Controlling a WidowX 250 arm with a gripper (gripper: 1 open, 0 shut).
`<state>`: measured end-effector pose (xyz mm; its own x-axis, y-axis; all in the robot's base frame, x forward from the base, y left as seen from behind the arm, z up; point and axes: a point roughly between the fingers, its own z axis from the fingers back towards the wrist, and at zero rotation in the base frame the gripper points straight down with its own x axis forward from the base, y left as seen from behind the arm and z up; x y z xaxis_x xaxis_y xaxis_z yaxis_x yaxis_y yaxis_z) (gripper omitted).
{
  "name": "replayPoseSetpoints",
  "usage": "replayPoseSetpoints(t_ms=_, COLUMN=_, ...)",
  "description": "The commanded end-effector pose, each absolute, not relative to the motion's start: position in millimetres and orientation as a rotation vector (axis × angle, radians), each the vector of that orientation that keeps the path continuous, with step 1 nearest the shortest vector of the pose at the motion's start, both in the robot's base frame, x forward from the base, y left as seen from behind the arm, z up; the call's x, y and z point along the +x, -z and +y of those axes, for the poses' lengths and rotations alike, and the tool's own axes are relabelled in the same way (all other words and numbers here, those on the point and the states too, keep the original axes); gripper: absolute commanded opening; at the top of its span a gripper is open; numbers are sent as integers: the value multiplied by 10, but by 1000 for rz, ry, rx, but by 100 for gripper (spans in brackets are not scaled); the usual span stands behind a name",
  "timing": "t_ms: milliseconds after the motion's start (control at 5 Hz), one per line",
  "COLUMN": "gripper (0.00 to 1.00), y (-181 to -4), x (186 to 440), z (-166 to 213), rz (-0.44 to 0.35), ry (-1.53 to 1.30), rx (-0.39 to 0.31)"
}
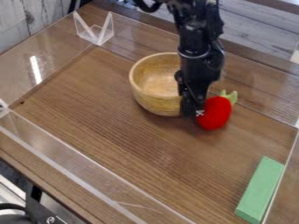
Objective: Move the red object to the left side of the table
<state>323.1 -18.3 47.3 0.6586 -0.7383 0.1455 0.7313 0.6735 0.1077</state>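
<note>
— Gripper (194,108) pointing straight down, touching the red object (214,114); whether its jaws pinch it, I cannot tell.

— Surroundings?

— Wooden bowl (155,81) just beside, toward the table's (105,153) middle; green block (260,190) lies well apart, near the front corner.
</note>
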Motion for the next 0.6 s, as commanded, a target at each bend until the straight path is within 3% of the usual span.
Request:
replayPoseSetpoints(t_ms=0, gripper=0, y=-752, x=3286, z=-230, rz=-255, ry=845, rx=75)
replayPoseSetpoints(t_ms=400, gripper=0, y=-1026, x=3306, z=-294, rz=-272, ry=833, rx=113)
